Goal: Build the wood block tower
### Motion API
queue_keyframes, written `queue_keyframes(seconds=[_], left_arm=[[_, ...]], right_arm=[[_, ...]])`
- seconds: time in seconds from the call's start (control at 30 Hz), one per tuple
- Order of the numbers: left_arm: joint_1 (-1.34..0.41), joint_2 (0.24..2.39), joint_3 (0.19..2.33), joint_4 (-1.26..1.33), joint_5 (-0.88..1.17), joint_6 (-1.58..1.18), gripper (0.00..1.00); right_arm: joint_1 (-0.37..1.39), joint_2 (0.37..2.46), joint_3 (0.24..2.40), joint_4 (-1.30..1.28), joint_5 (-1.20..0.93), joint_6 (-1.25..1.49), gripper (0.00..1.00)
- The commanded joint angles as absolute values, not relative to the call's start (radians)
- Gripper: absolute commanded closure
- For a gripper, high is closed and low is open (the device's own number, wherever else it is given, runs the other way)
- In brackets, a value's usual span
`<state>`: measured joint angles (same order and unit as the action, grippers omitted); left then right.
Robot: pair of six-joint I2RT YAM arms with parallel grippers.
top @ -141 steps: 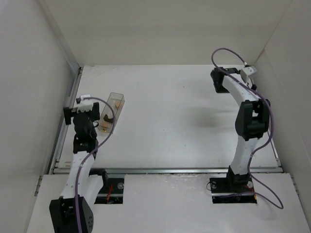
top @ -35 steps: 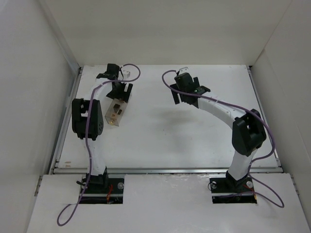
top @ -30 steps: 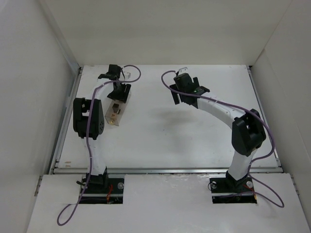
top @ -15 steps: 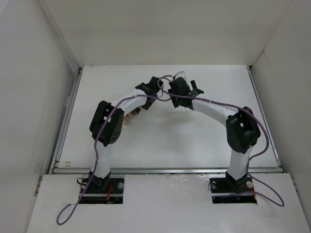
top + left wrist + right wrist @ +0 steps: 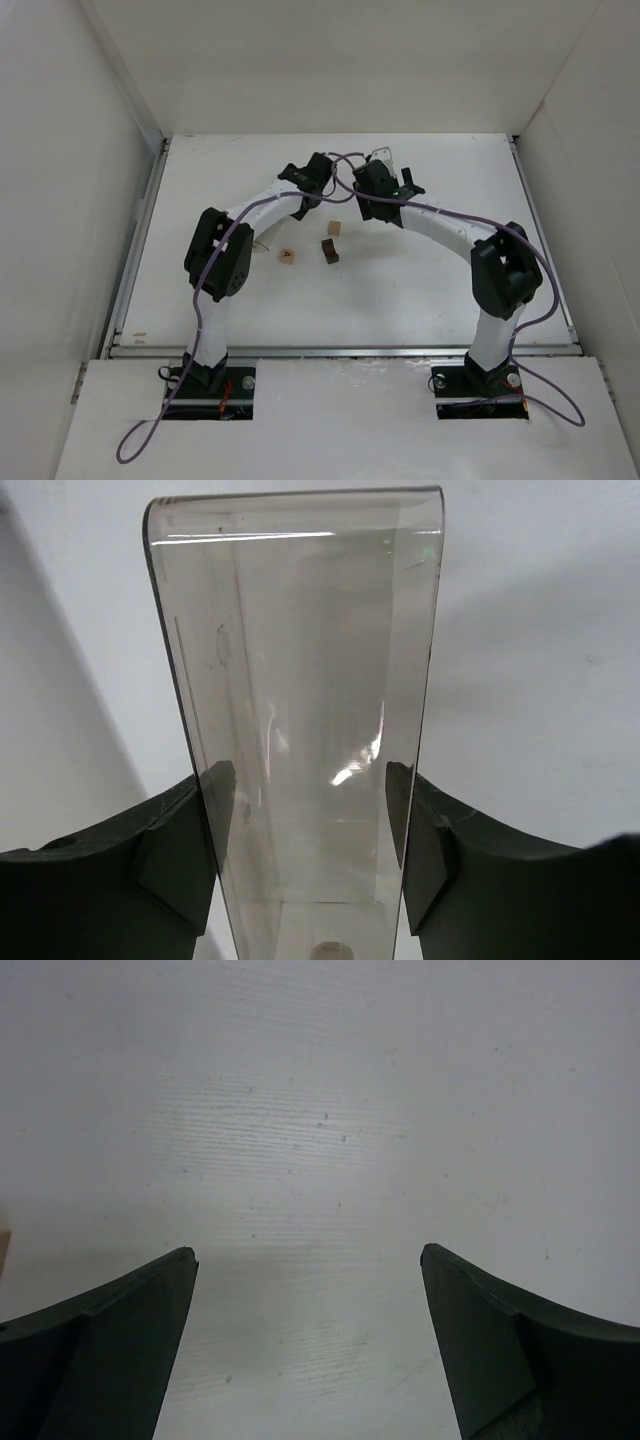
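a: from above, what are you seeing?

b: both arms are arching in toward the far middle of the table (image 5: 450, 300). the left gripper (image 5: 316, 176) and the right gripper (image 5: 386, 190) are hanging close together there. just near of them three wood blocks are lying loose: a tan block (image 5: 334, 229), a dark brown block (image 5: 328, 251) close by on its near side, and a pale block (image 5: 287, 255) off to the left. nothing is looking stacked yet.

a: and the left wrist?

b: its fingers (image 5: 180, 850) are clamping the clear plastic box (image 5: 300, 680) by its two sides. i'm seeing no block inside it, though the bottom end is blurry.

a: the right wrist?

b: its fingers (image 5: 110, 1350) are standing spread wide with bare table between them, grasping nothing. a tan sliver is showing at the left edge; i can't tell what it is.

a: so which step is this?

b: i'm judging the blocks are out and the stacking is about to begin. the right gripper is needing to come near and down over one block, and the left is needing to park the box out of the way.
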<state>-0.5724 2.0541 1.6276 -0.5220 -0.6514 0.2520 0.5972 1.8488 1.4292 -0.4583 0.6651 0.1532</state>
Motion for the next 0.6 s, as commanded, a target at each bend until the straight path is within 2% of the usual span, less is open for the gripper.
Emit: queue_keyframes(seconds=[0.0,0.03,0.13,0.17,0.27,0.4,0.57], left_arm=[[-0.461,1.965,1.712,-0.610,-0.453,0.207,1.00],[-0.365,1.948,1.727,-0.623,-0.232,0.195,1.00],[-0.195,1.910,1.736,-0.666,0.125,0.186,1.00],[-0.092,1.910,1.736,-0.676,0.343,0.204,1.00],[0.039,1.965,1.727,-0.724,0.611,0.251,1.00],[0.127,2.035,1.683,-0.746,0.807,0.288,1.00],[0.207,2.088,1.660,-0.726,0.833,0.276,0.99]], right_arm=[[0.568,1.732,1.422,-0.388,0.540,0.184,0.01],[0.568,1.723,1.422,-0.377,0.418,0.166,0.01],[0.558,1.723,1.440,-0.365,0.244,0.166,0.01],[0.558,1.741,1.457,-0.365,0.173,0.195,0.01],[0.558,1.811,1.532,-0.374,0.118,0.289,0.01],[0.578,1.942,1.686,-0.524,0.169,0.414,0.01],[0.621,2.092,1.853,-0.679,0.271,0.517,0.11]])
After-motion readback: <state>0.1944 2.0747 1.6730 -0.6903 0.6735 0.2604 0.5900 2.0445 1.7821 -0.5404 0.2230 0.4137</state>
